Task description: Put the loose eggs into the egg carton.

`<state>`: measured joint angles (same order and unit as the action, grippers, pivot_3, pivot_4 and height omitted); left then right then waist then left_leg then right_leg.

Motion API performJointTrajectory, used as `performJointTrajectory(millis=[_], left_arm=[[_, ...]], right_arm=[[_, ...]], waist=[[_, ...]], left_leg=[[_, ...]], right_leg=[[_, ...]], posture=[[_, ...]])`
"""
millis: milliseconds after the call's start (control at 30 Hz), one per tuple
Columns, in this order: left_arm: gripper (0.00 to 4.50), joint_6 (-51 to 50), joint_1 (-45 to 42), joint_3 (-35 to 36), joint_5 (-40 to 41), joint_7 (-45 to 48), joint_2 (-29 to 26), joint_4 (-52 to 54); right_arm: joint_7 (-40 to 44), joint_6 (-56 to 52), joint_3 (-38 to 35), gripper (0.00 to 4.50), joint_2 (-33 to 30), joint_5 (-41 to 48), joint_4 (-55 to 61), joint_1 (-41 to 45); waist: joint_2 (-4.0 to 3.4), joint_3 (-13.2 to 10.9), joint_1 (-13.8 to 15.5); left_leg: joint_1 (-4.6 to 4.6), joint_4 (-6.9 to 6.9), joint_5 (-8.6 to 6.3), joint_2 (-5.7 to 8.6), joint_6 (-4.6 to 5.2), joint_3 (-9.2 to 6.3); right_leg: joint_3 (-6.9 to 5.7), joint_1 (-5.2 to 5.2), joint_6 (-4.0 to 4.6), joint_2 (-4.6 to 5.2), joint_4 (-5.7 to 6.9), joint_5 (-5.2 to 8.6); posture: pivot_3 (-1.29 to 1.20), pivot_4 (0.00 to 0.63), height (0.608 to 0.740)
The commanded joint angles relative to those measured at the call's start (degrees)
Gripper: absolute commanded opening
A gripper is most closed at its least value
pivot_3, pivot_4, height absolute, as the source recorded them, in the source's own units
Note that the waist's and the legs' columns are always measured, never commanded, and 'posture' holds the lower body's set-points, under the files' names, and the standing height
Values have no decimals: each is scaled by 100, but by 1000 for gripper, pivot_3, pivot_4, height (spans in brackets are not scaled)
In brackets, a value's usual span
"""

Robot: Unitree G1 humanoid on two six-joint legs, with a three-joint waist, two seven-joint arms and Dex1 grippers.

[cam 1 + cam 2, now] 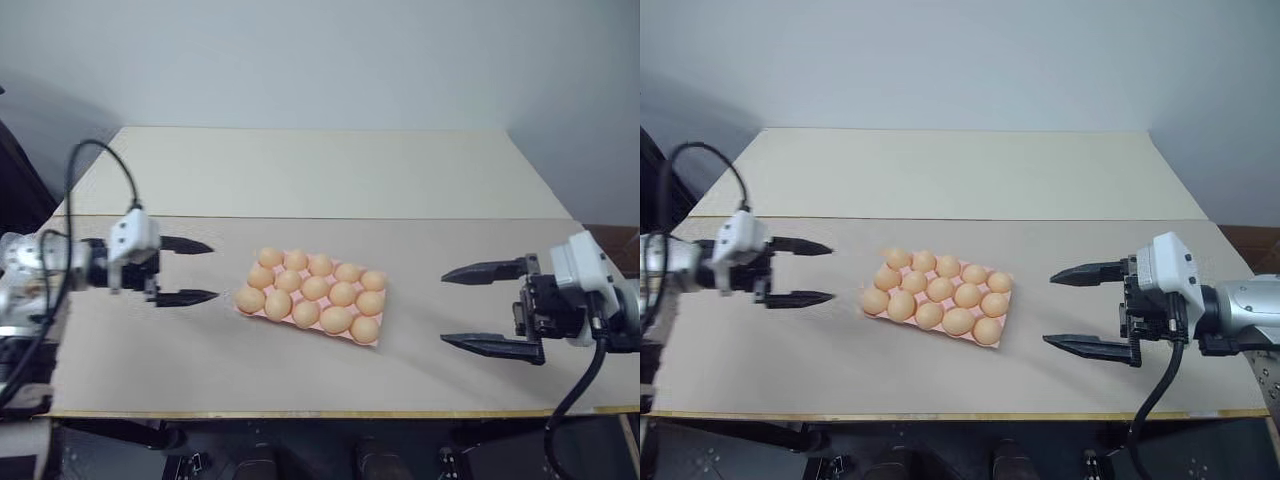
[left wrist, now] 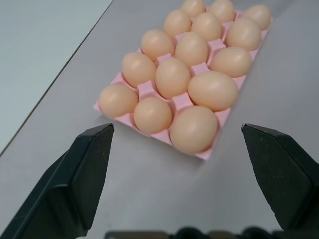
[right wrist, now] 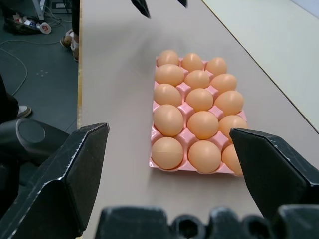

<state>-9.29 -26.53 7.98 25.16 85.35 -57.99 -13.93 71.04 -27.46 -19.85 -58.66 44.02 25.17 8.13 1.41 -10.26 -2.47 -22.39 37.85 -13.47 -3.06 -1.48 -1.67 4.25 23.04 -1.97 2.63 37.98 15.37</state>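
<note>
Pink egg carton (image 1: 312, 305) lying on table (image 1: 330, 180) between both end effectors, every cup filled with eggs (image 1: 315, 288). Left end effector (image 1: 186, 271) spread, empty, just beside carton; right end effector (image 1: 482, 309) spread, empty, farther off. Likely finished.

A pale worktop (image 1: 180, 340) with a seam across it; the pink egg carton (image 1: 245, 311), full of eggs (image 1: 315, 288), lies mid-surface.
</note>
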Motion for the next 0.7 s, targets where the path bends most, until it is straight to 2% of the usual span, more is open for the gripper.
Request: performJointTrajectory(millis=[33, 133, 267, 367, 700], left_arm=[[4451, -470, 630, 866, 445, 114, -464, 571], [4451, -850, 1646, 1729, 665, 66, -638, 1149], [4451, -1374, 2554, 2498, 980, -151, -506, 2001], [4451, -1605, 2882, 2767, 1117, -328, -430, 2415], [4451, -1924, 3312, 3135, 1319, -587, -333, 2919]], right_arm=[[117, 219, 34, 4500, 31, -72, -135, 158], [206, 264, 125, 4500, 52, -95, -284, 230], [263, 300, 258, 4500, 105, -166, -489, 385], [288, 300, 309, 4500, 116, -196, -561, 448], [420, 280, 375, 4500, 80, -256, -655, 596]], waist=[[0, 0, 10], [-1, -1, -7], [-1, -1, 18], [-1, -1, 57], [-1, -1, 14]], left_leg=[[1, 0, 0, 0, 0, 0], [-1, -4, -1, -3, -1, 6], [0, -5, -1, -5, -1, 8], [5, -5, -1, -5, -1, 7], [5, -6, -1, -5, -1, 9]], right_leg=[[-1, 0, -1, 0, 0, 1], [1, 5, 0, 1, -5, 1], [0, 5, 0, 2, -4, 1], [-1, 0, -37, 2, -3, 24], [1, 3, -19, 1, -4, 15]], posture=[[0, 150, 740], [0, 150, 740], [0, 150, 740], [0, 150, 740], [0, 150, 740]])
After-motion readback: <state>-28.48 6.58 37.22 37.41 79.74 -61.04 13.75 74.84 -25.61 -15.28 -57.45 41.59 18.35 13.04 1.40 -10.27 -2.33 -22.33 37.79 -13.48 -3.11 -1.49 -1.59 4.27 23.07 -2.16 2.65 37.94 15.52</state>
